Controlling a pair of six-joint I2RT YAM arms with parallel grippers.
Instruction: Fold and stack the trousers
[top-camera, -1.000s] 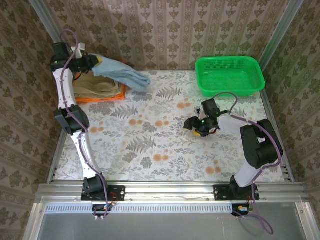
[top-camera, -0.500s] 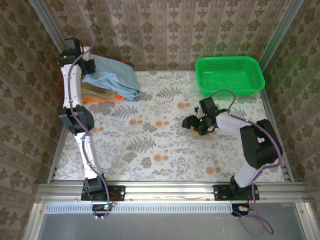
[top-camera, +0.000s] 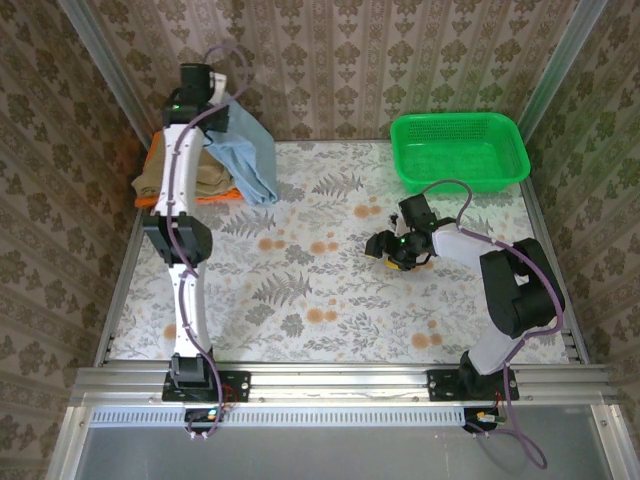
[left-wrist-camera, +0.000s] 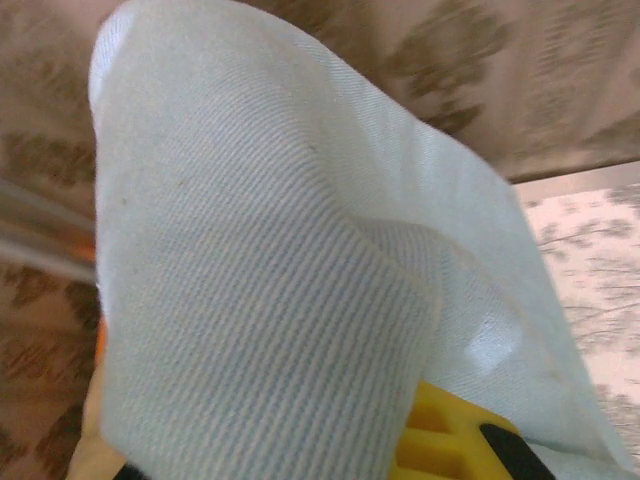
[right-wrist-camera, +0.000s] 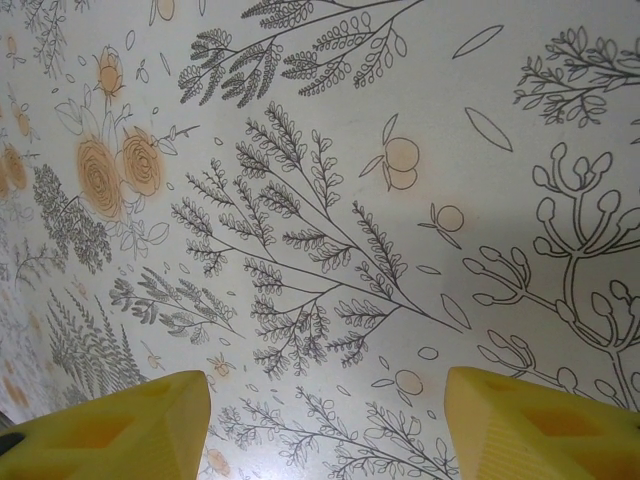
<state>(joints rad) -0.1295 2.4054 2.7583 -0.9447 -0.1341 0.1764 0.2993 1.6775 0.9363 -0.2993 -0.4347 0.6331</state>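
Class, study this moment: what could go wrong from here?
1. The left pincer holds the light-blue trousers up by one spot. They hang loose and might unfold.
2. They droop mostly to the right of the tan trousers, so they may land off the stack.

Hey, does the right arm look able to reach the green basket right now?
Probably yes. The right gripper is open and empty, the green basket sits just beyond it, and nothing stands between them on the table.

top: overhead, facing down | left wrist: against trousers | right wrist: near tabletop — shared with top
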